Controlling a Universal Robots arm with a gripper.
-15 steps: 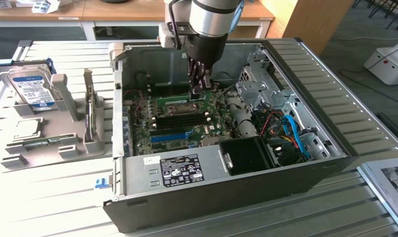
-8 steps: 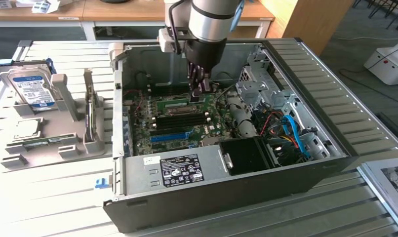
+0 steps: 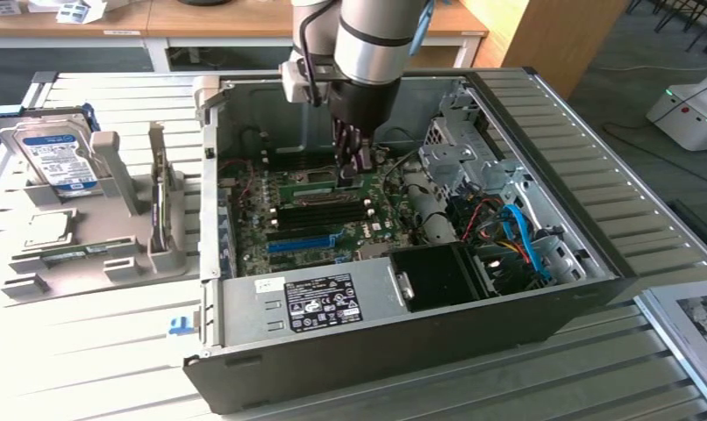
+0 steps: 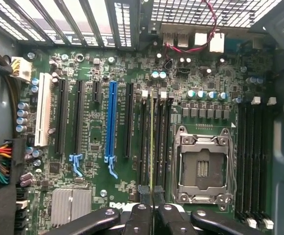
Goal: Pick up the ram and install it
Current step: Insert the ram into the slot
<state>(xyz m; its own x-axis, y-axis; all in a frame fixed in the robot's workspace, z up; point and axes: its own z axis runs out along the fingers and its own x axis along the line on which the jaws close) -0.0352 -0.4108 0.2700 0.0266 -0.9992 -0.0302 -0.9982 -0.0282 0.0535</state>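
My gripper point(image 4: 151, 198) pinching ram point(image 4: 151, 142), fingers point(image 4: 142, 200) pressed to its faces. Ram seen edge-on: thin green line along black slot, beside socket point(image 4: 203, 164); chips and sticker hidden. Seated in slot or just above: cannot tell. Exterior view: my fingertips low inside case point(image 3: 588, 219), ram hard to make out there. Rack point(image 3: 96, 254) at 9 o'clock of case.
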